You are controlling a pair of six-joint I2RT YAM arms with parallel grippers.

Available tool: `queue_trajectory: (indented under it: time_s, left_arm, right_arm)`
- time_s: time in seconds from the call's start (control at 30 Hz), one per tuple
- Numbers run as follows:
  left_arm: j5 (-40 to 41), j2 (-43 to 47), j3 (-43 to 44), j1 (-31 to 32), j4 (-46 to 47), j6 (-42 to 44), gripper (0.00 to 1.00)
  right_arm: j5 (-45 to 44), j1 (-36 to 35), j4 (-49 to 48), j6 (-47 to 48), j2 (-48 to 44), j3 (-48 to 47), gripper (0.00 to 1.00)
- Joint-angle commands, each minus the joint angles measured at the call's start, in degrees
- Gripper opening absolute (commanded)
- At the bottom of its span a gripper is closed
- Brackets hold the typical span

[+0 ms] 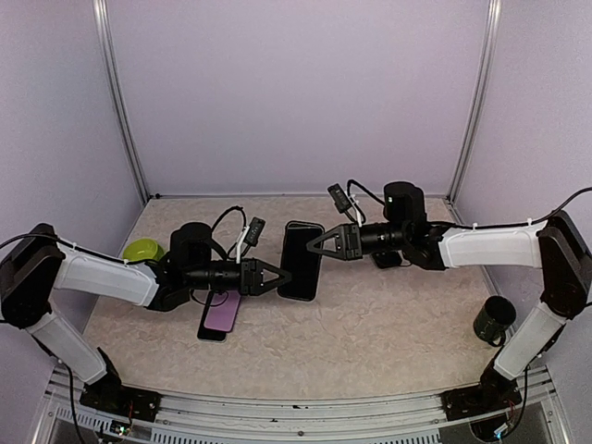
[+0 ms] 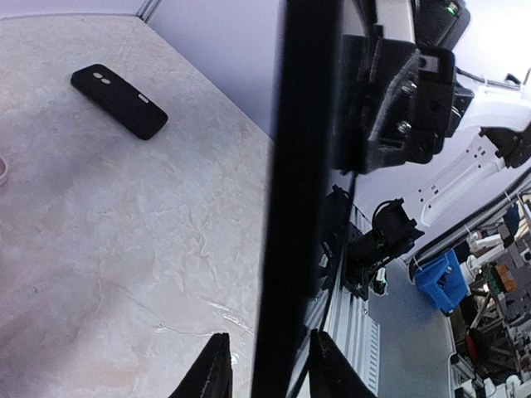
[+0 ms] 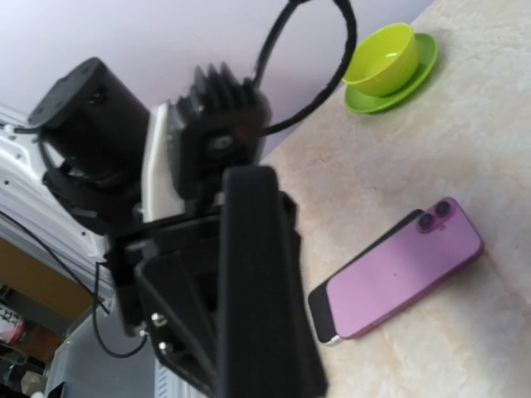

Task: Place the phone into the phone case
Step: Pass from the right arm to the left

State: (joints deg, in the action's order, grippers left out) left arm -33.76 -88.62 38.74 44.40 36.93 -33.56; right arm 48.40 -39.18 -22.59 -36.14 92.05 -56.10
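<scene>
Both arms are up off the worktop (image 1: pixel 388 324) and meeting in the middle, with the black case (image 1: pixel 302 264) hanging in the air between them. The right end effector (image 1: pixel 312 244) comes in from the right and is clamped tight on the case's upper right edge, a thin pinch on the rim. The left end effector (image 1: pixel 285 276) reaches in from the other side at the case's lower left edge. In the left wrist view the case stands edge-on between its two fingers (image 2: pixel 217 373). One finger is against the case and the other shows a sliver of daylight. They're drawn in narrow, but I can't tell whether that grip is firm.

The purple phone (image 1: pixel 222 314) lies on top of a black phone on the worktop under the left arm, camera side up in the right wrist view, well clear of the case. Behind it, at the back left, a green bowl (image 1: pixel 143 249) sits on a green saucer (image 3: pixel 415 79). A smaller black slab (image 2: pixel 119 101) lies flat on the worktop beneath the right arm. A dark cup (image 1: pixel 494 319) stands alone at the right edge.
</scene>
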Motion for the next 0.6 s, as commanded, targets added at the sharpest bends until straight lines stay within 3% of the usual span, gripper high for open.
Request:
queue_trajectory:
  time_s: [0.0, 0.13, 0.23, 0.3, 0.47, 0.57]
  left_arm:
    - [-1.95, -0.76, 1.54, -0.52, 3.99, -0.79, 0.17]
    - [-2.55, -0.83, 1.56, -1.21, 4.99, -1.79, 0.00]
    - [-2.53, -0.85, 1.26, -2.32, 5.81, -3.22, 0.00]
    - [-2.18, -1.06, 1.17, -3.27, 5.96, -4.16, 0.00]
    - [-0.01, -1.45, 1.94, -6.94, 3.98, -5.81, 0.00]
    - [1.22, -1.87, 3.63, -9.72, 0.63, -5.93, 0.00]
  right_arm:
    - [1.11, 0.35, -3.42, -0.03, 1.07, -3.14, 0.00]
    - [1.27, 0.80, -3.21, 0.29, 2.25, -3.89, 0.00]
    - [1.89, 1.94, -3.21, 0.00, 3.31, -4.29, 0.06]
    - [2.44, 2.72, -3.37, -0.24, 3.69, -4.27, 0.20]
    - [2.09, 4.83, -0.91, 0.60, 3.71, -3.87, 0.73]
    - [0.29, 5.75, 2.03, 2.18, 3.34, -3.19, 0.84]
